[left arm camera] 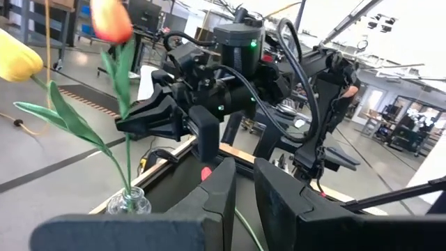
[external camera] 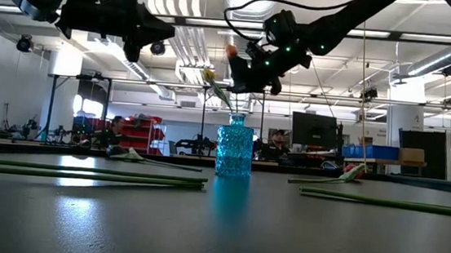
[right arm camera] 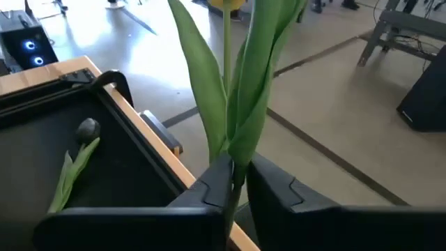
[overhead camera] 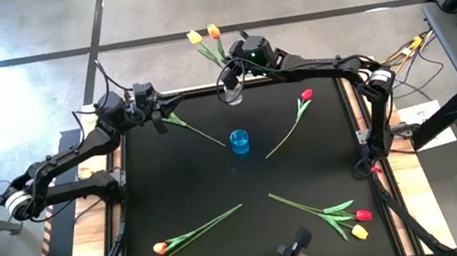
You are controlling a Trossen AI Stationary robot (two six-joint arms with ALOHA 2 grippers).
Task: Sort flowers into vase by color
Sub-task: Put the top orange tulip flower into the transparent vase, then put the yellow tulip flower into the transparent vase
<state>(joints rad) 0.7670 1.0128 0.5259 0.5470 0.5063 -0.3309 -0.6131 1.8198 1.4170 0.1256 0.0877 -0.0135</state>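
At the tabletop's far edge, a light, floppy tulip stem (right arm camera: 233, 150) is pinched by the right gripper (right arm camera: 239, 183); low stem grips are judged best.

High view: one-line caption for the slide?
Right gripper over a clear vase holding yellow and orange tulips; blue vase mid-table, other tulips scattered.

Black table (overhead camera: 218, 176), blue textured vase (overhead camera: 240, 141) — yellow, orange, red tulips (overhead camera: 348, 217)
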